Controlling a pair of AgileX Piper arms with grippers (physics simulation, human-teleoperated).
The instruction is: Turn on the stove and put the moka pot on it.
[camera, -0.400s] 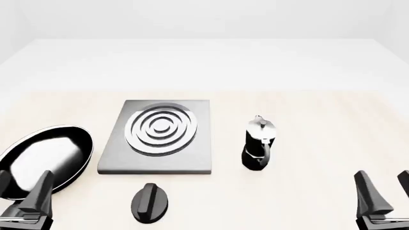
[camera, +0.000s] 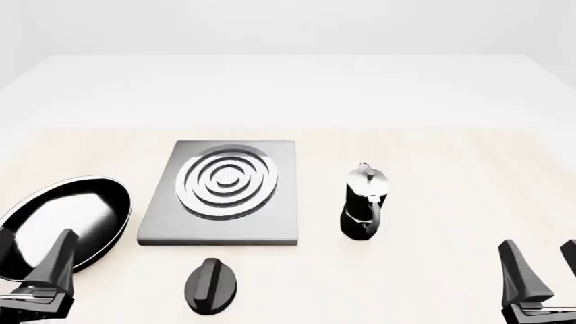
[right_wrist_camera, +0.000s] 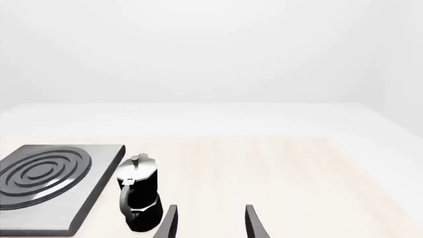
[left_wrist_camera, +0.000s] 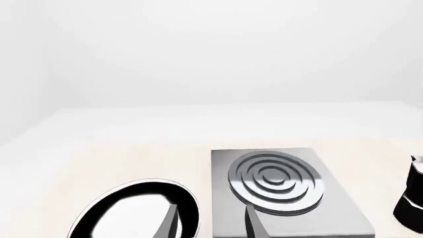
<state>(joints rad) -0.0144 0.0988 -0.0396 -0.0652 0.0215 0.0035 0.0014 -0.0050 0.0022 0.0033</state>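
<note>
Pale surface (camera: 432, 202), white room | both end effectors released, empty | left end effector (camera: 36, 266) overlaps frying pan (camera: 63, 219), possibly close: may nudge it | ridged knob (camera: 210, 285) lower centre | moka pot (camera: 365, 200) tall, tippable, right of stove (camera: 225, 192)

Overhead front; low wrists, shared stove (camera: 220, 192)

Bright, even, diffuse light washes every view, and the pale counter (camera: 432, 202) fades into white walls. Shadows are faint. The frying pan (camera: 67, 219) mirrors a broad white glare (the stove's rings (camera: 226, 179) gleam too). Everything is sharp and undistorted.
</note>
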